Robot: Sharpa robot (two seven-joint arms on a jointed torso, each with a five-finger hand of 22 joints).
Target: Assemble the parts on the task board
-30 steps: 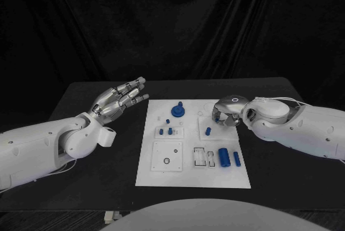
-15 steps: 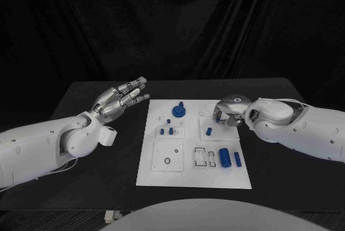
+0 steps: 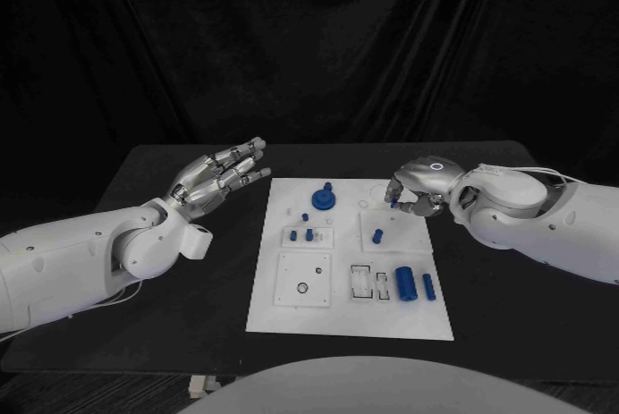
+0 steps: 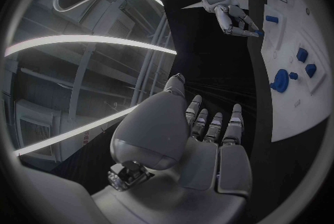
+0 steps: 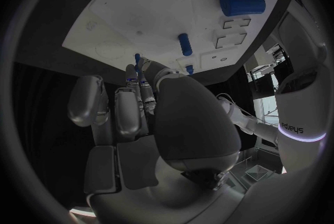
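Observation:
The white task board (image 3: 338,314) lies mid-table. On it are a blue round knob (image 3: 323,199), several small blue pegs (image 3: 301,236), an upright peg (image 3: 378,236), a thick blue cylinder (image 3: 403,283) and a slim one (image 3: 427,286). My right hand (image 3: 417,189) hovers over the board's far right corner, fingers curled down, pinching a small blue peg (image 3: 394,198). The right wrist view has that peg (image 5: 137,58) at the fingertips, above the board (image 5: 132,18). My left hand (image 3: 219,174) is raised left of the board, fingers spread and holding nothing; its palm (image 4: 202,140) fills the left wrist view.
The black table (image 3: 168,316) surrounds the board, with bare room on both sides. Rectangular slots (image 3: 368,282) and a round-holed plate (image 3: 303,287) sit in the board's near half. The left wrist view also shows the right hand (image 4: 233,16) and the knob (image 4: 280,79).
My right hand has risen and drawn back toward the board's far right corner, with the small blue peg between its fingertips. The left hand has stayed put.

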